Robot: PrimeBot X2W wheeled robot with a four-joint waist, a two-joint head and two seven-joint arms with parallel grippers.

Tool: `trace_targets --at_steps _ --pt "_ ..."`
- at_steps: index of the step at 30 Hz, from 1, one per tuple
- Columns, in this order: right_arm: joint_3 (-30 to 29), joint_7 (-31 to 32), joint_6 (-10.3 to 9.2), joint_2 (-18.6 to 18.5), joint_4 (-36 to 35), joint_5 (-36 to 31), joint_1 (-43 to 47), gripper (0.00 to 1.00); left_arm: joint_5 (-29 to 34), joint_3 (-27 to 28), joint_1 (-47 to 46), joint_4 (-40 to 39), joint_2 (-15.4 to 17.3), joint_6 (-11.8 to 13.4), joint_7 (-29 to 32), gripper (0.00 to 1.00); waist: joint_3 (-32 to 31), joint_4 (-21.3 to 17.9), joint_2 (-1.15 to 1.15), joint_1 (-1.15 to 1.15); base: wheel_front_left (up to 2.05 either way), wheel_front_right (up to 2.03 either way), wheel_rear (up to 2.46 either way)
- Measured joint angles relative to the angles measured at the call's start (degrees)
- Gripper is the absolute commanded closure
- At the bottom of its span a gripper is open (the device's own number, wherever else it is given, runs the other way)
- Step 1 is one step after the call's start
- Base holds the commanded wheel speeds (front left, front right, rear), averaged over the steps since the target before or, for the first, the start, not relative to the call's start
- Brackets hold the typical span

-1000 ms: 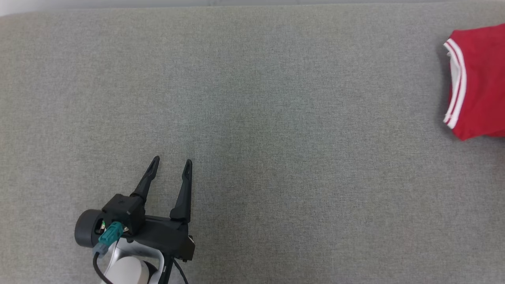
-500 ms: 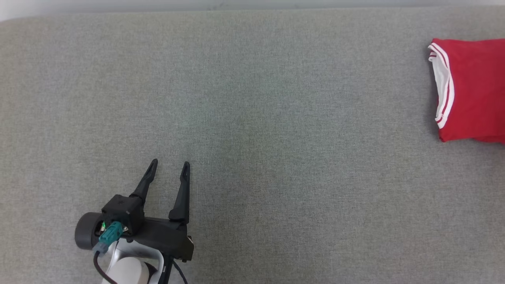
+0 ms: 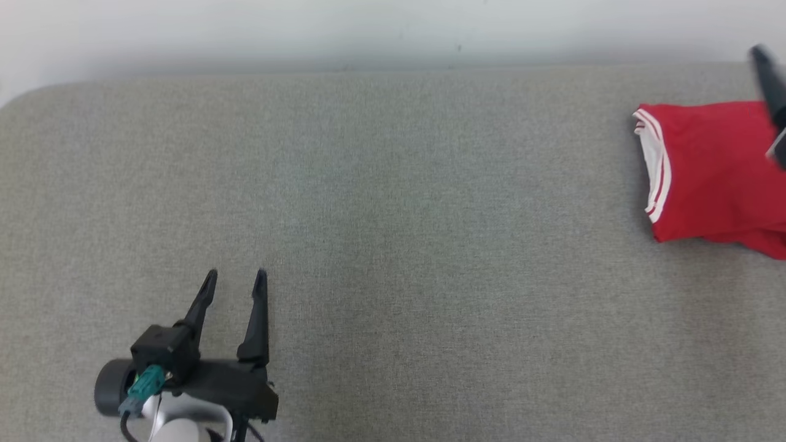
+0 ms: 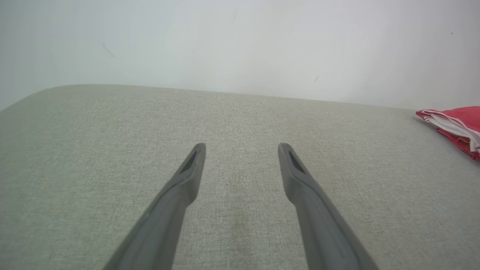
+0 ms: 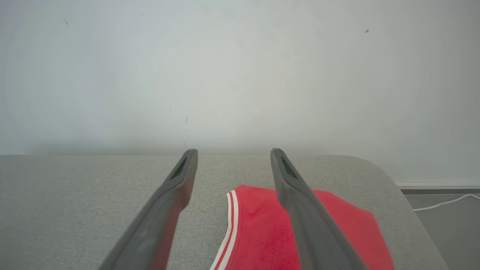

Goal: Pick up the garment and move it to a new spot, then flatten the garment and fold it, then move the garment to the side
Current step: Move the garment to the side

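Garment (image 3: pixel 712 172): folded red cloth with white trim is laid flat at the right edge of the head view on the grey padded surface (image 3: pixel 393 215), judged to be set aside as the task's last step asks.
Right gripper (image 5: pixel 233 151): fingers are spread above the fold, with nothing pinched.
Left gripper (image 3: pixel 236 274): parked at lower left, spread and empty, well apart from the fold.

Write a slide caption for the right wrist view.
Open right gripper above the folded red garment with white trim, which lies free on the grey fabric surface near its rounded corner.
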Motion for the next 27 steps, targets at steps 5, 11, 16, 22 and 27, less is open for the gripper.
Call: trace_targets --at_steps 5,11,16,22,27 --pt "0.9 -5.9 0.40 2.0 -4.0 -0.8 4.3 0.00 0.0 0.8 2.2 -0.1 0.9 0.2 -0.3 0.00 -2.5 -0.9 0.00 0.00 0.00 0.00 0.00" --pt "1.0 -9.4 -0.43 2.8 -9.5 -2.1 10.6 0.00 0.0 0.9 2.9 -0.2 0.7 0.4 -0.5 0.00 -5.4 -1.6 0.00 0.00 0.00 0.00 0.00" --pt "0.9 -9.4 -4.32 4.0 -14.4 -4.4 16.7 0.00 0.0 1.6 6.3 -0.6 0.9 0.5 -0.6 0.00 -7.7 -1.8 0.00 -0.01 0.00 0.00 0.00" --pt "-4.2 -9.3 -10.31 4.2 -20.2 -4.4 23.7 0.00 -0.1 2.9 9.5 -1.9 1.3 0.5 -1.0 0.00 -9.8 -2.1 0.00 -0.01 0.00 0.00 0.00" --pt "-8.1 -9.3 -12.44 4.2 -26.2 -7.4 28.8 0.00 -0.1 4.2 12.0 -3.0 1.5 0.9 -1.1 0.00 -10.9 -2.8 -0.01 -0.01 0.00 0.00 0.00"
